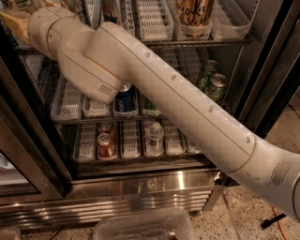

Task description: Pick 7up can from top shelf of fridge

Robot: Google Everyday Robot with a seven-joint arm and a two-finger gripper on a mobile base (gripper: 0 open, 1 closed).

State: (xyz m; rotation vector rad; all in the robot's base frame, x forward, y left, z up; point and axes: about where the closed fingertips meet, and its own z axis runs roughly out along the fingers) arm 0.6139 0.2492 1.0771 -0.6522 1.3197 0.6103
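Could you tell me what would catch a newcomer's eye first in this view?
The big white robot arm stretches diagonally from lower right to upper left across the fridge, its gripper up in the top-left corner by the top shelf. Next come the 7up can standing in a tray on the shelf below, right of centre, and a blue can just under the arm's elbow.

Arm (187,117) runs diagonally from lower right to upper left as one long white link with a small vent grille near its base. The elbow joint (86,70) is a bulky rounded housing left of centre. From there the wrist link (49,26) angles up and left. Tool (13,22) sits at the top-left corner, past the wrist link. It's mostly cut off by the frame edge and only a tan part shows.
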